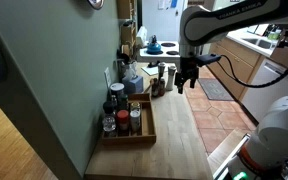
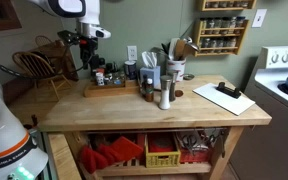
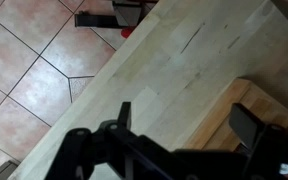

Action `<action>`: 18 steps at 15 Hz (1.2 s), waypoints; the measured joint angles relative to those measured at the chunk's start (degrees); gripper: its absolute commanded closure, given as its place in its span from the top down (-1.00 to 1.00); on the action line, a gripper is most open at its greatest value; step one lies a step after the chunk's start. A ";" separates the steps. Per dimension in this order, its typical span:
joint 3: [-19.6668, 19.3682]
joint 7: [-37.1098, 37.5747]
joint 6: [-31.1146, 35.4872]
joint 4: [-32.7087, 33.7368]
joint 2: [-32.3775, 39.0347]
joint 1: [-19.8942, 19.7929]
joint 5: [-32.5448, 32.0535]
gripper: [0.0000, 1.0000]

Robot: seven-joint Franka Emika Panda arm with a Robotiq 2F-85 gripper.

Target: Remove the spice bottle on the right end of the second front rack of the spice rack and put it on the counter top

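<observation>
Jaws: those of the black Robotiq gripper stand spread apart with nothing between them. In the wrist view the gripper is only dark, blurred finger shapes, cut off at 6 o'clock.
Under the jaws: bare boards of the pale butcher-block bench, with its edge and the tiled floor at 9 o'clock.
Spice rack: the low stepped light-wood spice rack lies on the bench against the green wall. It is at 8 o'clock from the gripper and well apart from it. The wrist view catches only a corner of the rack at 3 o'clock.
Task bottle: the small glass spice bottles all stand inside the rack, bunched toward the wall. The rows blur together, so I cannot tell which bottle is the right-end one of the second row.
Other angle: in an exterior view the bottles are a dark huddle at 9 o'clock on the bench.
Writing: the bottle labels show as red and white patches, too small to read. The same goes for the jars on the wooden wall-mounted shelf at 1 o'clock.
</observation>
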 measured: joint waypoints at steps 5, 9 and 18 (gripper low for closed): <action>0.00 0.00 0.00 0.00 0.00 0.00 0.00 1.00; 0.00 0.00 0.00 0.00 0.00 0.00 0.00 1.00; 7.37 -0.96 8.03 4.45 5.96 6.00 1.83 1.00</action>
